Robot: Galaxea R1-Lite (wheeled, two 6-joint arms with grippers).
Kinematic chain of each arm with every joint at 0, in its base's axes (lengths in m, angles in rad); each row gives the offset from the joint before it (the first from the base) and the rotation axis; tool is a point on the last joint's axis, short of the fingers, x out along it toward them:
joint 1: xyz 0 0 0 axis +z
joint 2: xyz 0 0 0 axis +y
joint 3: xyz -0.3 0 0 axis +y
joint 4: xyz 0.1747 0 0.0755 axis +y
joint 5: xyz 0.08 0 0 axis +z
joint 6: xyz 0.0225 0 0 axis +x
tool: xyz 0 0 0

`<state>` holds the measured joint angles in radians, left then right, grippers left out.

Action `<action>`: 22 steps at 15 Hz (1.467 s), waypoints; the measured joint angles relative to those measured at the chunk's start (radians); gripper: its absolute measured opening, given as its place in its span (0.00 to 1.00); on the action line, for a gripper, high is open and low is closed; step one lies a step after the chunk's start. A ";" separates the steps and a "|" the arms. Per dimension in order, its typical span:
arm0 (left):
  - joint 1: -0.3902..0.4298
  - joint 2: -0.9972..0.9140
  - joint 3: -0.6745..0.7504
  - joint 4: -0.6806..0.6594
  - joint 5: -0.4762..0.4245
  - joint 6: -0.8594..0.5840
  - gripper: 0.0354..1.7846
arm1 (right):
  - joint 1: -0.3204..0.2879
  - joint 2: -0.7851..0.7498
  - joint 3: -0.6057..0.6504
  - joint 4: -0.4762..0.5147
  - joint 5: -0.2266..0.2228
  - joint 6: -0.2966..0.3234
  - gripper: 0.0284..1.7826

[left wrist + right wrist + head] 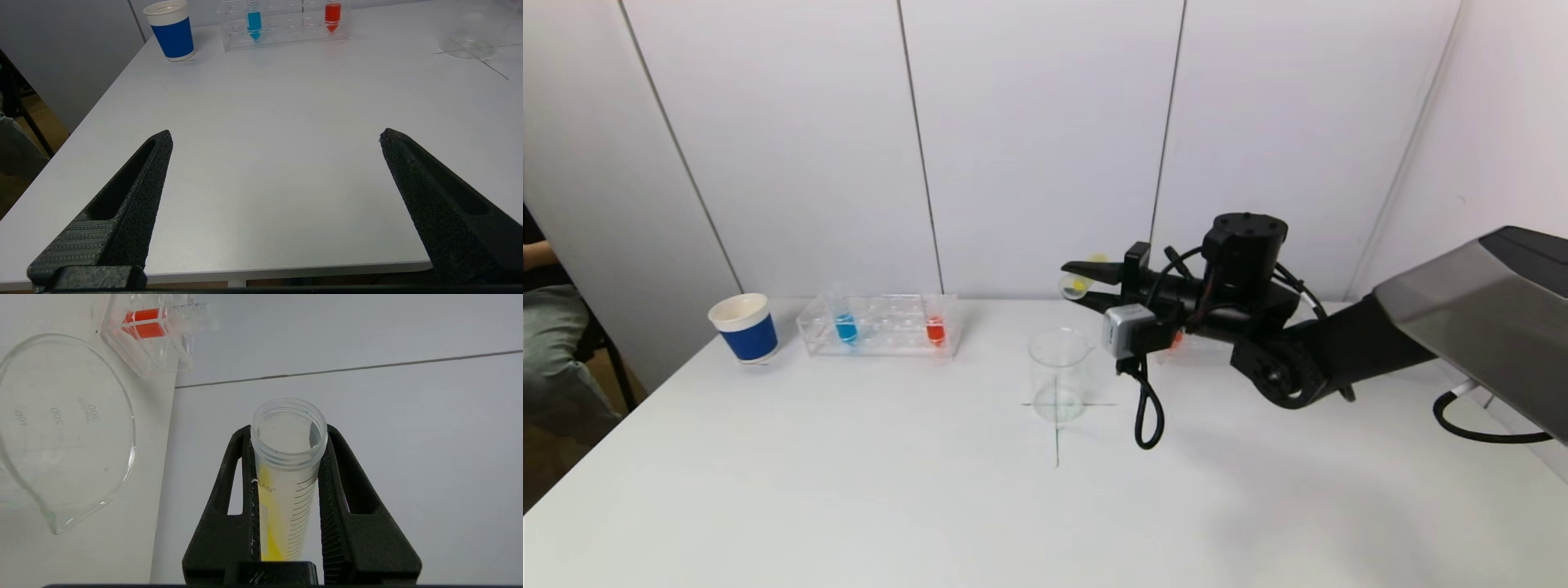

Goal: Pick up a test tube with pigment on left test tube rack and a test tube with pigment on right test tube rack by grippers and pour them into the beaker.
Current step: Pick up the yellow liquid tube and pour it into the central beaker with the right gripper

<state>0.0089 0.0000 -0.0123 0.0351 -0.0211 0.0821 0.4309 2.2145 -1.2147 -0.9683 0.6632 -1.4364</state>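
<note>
Right gripper [1086, 286] hangs above and just behind the beaker [1059, 373], its fingers [339, 498] clenched on a tube [288, 465] of yellow pigment. That tube lies nearly level, open mouth towards the robot, not yet over the beaker rim. Yellow liquid sits along the lower wall of the tube and has not reached the lip.

To pour well, judge the mouth directly above the beaker opening before tilting further. Tip slowly, keeping the grip firm, so the stream falls inside the glass and not on the worktop [849, 490].

Left gripper [273, 136] hovers low at the near worktop edge, fingers released wide, holding nothing.

Count: one beaker, empty. One blue cup [743, 328]. Left rack [880, 327] holds two tubes, one blue [845, 322], one red [935, 327]. Right rack [151, 339], mostly hidden behind the arm, shows one red tube [143, 324]. One tube in hand.
</note>
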 joint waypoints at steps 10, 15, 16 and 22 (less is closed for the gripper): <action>0.000 0.000 0.000 0.000 0.000 0.000 0.99 | -0.002 0.041 0.001 0.009 0.000 -0.063 0.25; 0.000 0.000 0.000 0.000 0.000 0.000 0.99 | -0.001 0.043 -0.027 0.086 -0.004 -0.140 0.25; 0.000 0.000 0.000 0.000 0.000 0.000 0.99 | -0.002 0.043 -0.031 0.091 -0.008 -0.143 0.25; 0.000 0.000 0.000 0.000 0.000 0.000 0.99 | -0.013 0.047 -0.061 0.158 -0.019 -0.190 0.25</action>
<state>0.0085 0.0000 -0.0123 0.0351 -0.0215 0.0826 0.4179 2.2611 -1.2753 -0.8100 0.6445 -1.6266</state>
